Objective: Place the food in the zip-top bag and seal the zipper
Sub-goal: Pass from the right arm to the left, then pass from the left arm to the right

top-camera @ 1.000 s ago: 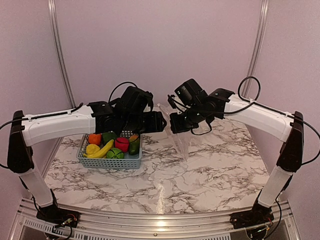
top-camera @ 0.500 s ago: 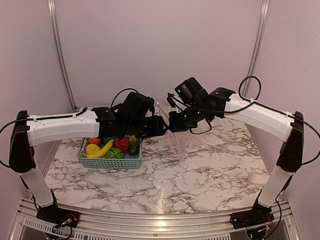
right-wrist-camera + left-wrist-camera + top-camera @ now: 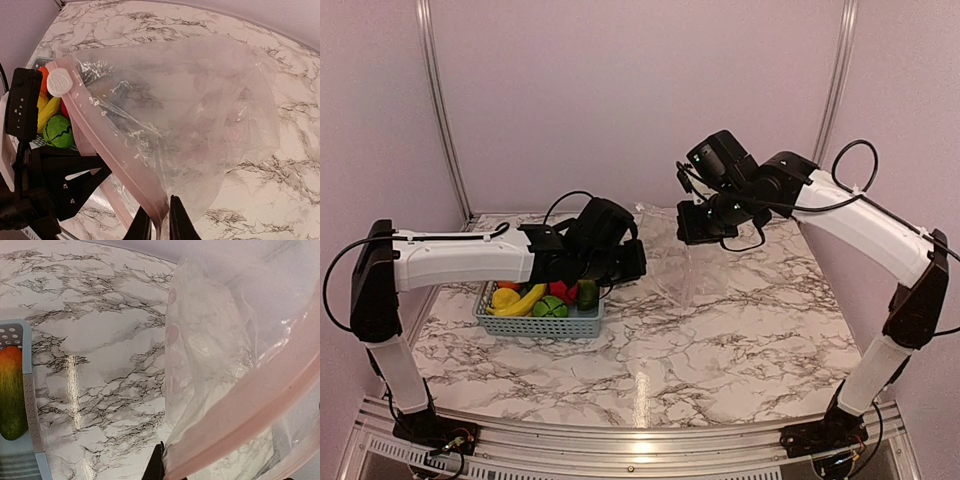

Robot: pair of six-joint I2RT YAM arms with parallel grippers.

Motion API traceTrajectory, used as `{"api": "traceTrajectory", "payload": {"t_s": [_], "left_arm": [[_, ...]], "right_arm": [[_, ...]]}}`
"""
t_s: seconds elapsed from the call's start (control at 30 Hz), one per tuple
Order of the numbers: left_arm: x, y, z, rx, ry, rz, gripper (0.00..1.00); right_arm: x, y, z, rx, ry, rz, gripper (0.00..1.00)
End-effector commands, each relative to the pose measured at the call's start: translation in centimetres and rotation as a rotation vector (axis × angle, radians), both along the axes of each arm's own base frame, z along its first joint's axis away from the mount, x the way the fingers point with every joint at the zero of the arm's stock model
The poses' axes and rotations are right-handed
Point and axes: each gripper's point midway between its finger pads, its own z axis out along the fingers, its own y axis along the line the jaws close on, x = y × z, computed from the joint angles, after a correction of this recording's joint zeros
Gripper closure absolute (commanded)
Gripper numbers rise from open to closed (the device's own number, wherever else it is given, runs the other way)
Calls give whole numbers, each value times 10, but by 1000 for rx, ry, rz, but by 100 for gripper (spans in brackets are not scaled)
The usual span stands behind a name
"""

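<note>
The clear zip-top bag point(image 3: 682, 275) hangs between my two grippers above the marble table. In the left wrist view the bag point(image 3: 210, 350) fills the right half, and my left gripper point(image 3: 167, 469) is shut on its mouth edge by the pink zipper point(image 3: 260, 405). My right gripper point(image 3: 160, 222) pinches the other end of the zipper point(image 3: 115, 150), its fingers close together around the strip. A white round tab point(image 3: 61, 81) sits on the strip. The food stays in the basket point(image 3: 545, 322): a banana point(image 3: 525, 298), a green melon point(image 3: 57, 131) and a mango point(image 3: 11, 390). The bag holds no food.
The grey-blue perforated basket stands on the left of the table, partly under my left arm point(image 3: 470, 255). My right arm point(image 3: 840, 215) reaches in high from the right. Pale walls with metal rails point(image 3: 438, 100) close the back.
My left gripper has shut on the bag's mouth edge. My right gripper has risen and moved back to the right with its end of the zipper.
</note>
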Motion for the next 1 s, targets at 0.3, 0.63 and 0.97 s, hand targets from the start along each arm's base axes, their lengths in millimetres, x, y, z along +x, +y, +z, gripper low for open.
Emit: {"api": "traceTrajectory", "payload": {"t_s": [0.3, 0.63, 0.97], "left_arm": [[-5, -9, 45, -202, -19, 21, 100], [-5, -12, 55, -247, -4, 27, 100], [-7, -11, 52, -245, 13, 24, 100]], "right_arm": [[-7, 4, 0, 88, -20, 10, 61], [-9, 20, -3, 73, -62, 34, 49], [0, 32, -17, 52, -89, 66, 50]]}}
